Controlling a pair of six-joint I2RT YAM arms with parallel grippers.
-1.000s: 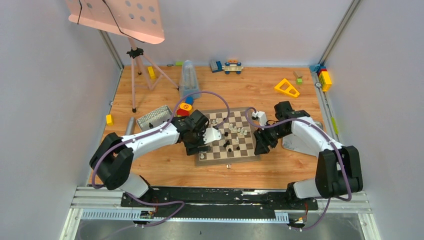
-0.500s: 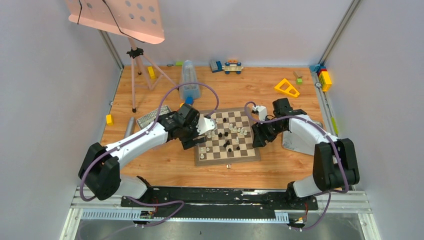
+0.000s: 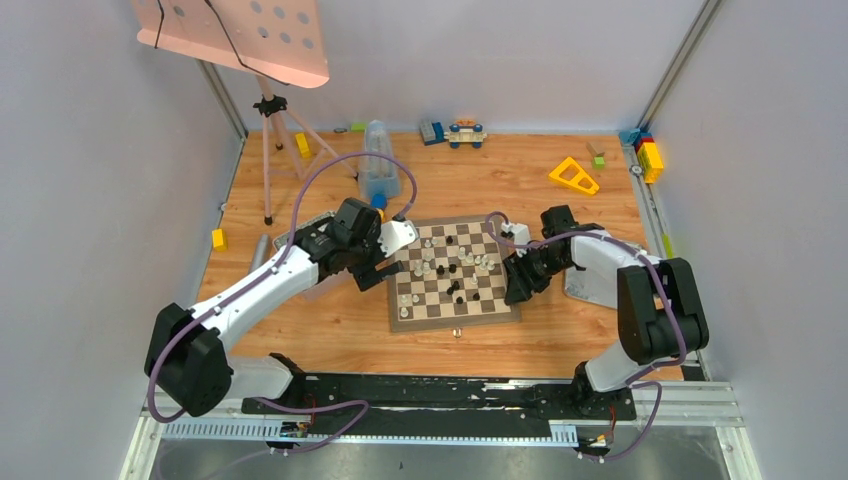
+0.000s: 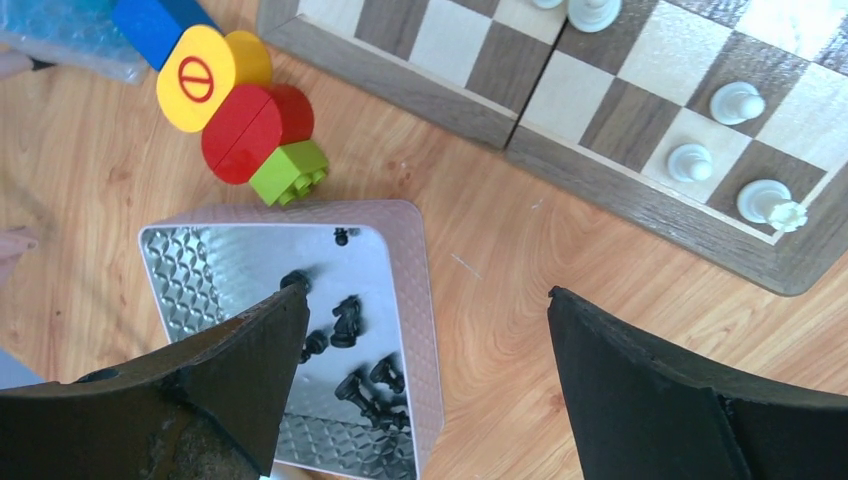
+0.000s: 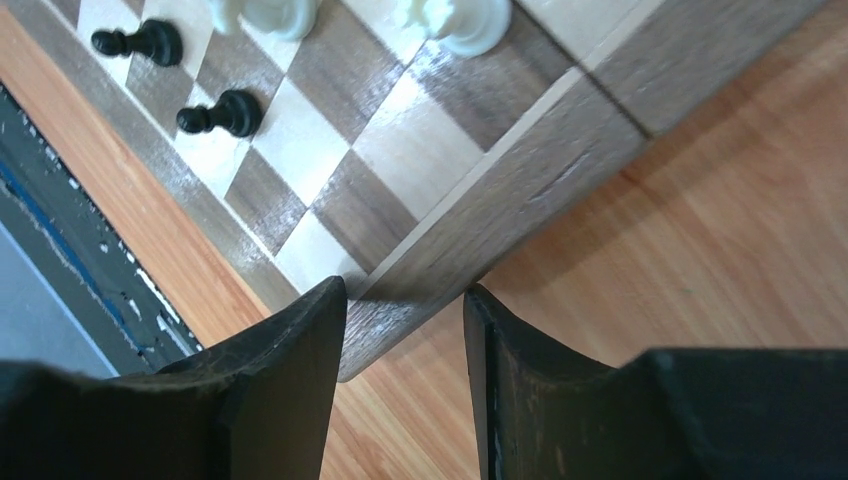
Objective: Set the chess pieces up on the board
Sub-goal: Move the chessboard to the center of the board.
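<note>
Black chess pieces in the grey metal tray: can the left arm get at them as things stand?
Probably yes: the open left hand hangs over the edge of the grey metal tray, and the black chess pieces inside lie uncovered.

On the wooden table [image 3: 560, 335] you have a pink perforated panel [image 3: 240, 35] on a tripod [image 3: 270, 150] at the far left corner, with a clear plastic bottle [image 3: 378, 160] near it. A yellow triangular block [image 3: 573, 176] lies toward the far right, and a toy car [image 3: 466, 132] sits by the back wall. From the left wrist view you see a metal tray [image 4: 190, 270]. Just beyond its edge, a green brick [image 4: 290, 172], a red piece [image 4: 250, 118] and a yellow disc [image 4: 200, 65] touch in a row.
</note>
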